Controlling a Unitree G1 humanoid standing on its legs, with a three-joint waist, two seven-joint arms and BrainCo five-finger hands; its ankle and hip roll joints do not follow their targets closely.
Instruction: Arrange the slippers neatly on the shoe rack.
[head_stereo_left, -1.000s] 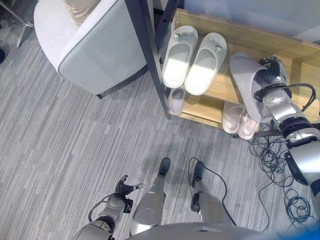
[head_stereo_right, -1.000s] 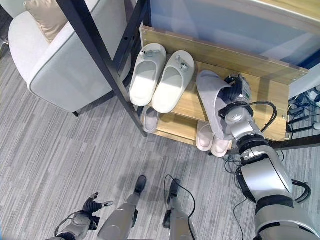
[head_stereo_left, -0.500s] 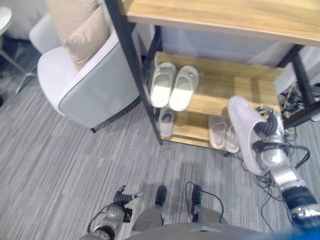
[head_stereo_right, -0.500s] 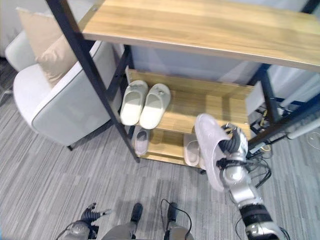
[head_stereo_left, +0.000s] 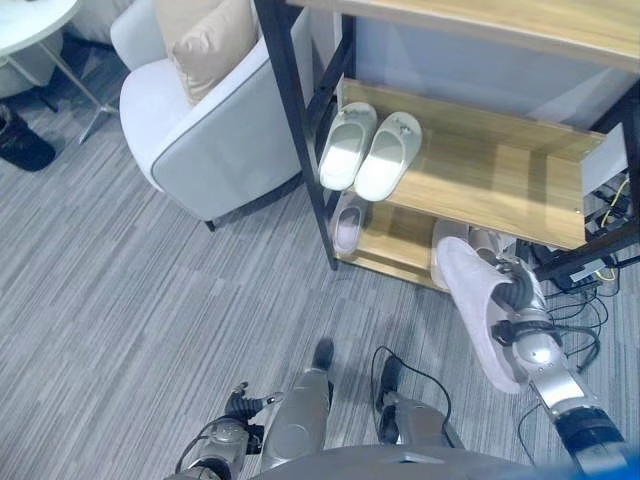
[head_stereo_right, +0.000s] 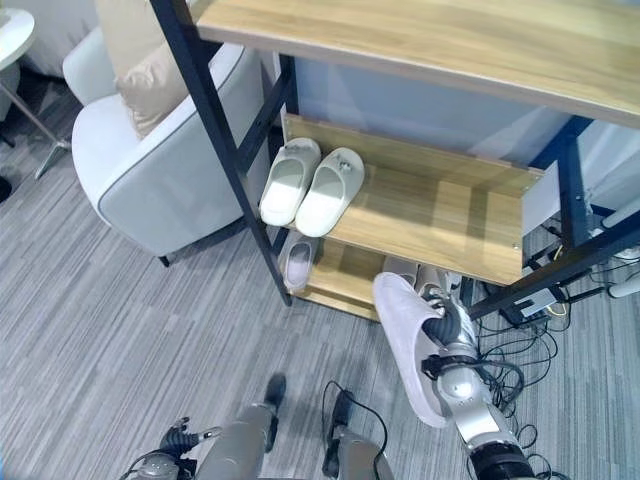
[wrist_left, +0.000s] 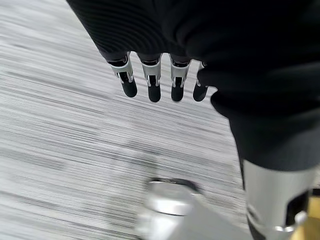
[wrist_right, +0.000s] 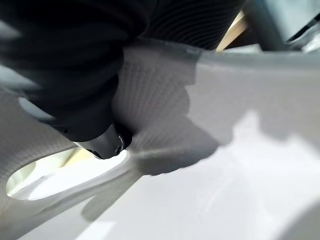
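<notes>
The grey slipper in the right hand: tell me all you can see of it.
The grey slipper is a pale grey, soft-looking open-back slide with a textured strap. The right hand grips it by the strap, holding it off the floor with the sole facing out, its long axis steeply tilted. It hangs in front of the shoe rack, below the middle shelf, touching only the hand.

No readable text, label, number or sign anywhere.
</notes>
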